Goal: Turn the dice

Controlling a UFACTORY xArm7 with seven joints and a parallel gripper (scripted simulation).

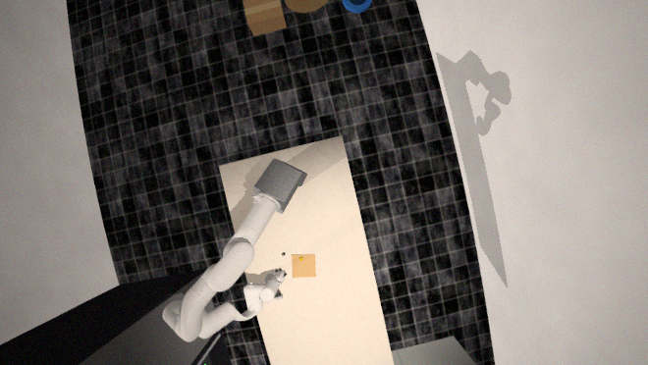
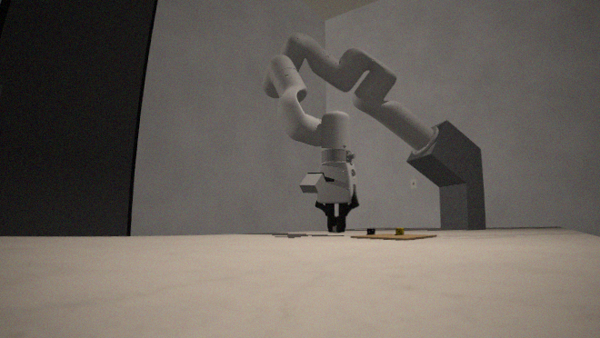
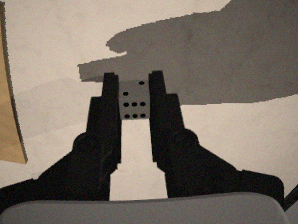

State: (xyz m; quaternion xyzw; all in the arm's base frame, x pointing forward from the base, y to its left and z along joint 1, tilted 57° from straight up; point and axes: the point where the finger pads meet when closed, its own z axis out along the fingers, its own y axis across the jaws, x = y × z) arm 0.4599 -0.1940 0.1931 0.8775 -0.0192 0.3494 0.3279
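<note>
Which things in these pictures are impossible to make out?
- Top view: pips on the yellow die and black die, too small.
- Exterior view: held die, hidden by the gripper fingers.
- Wrist view: mat, cut off by the left edge; grey die sides, covered by fingers.
</note>
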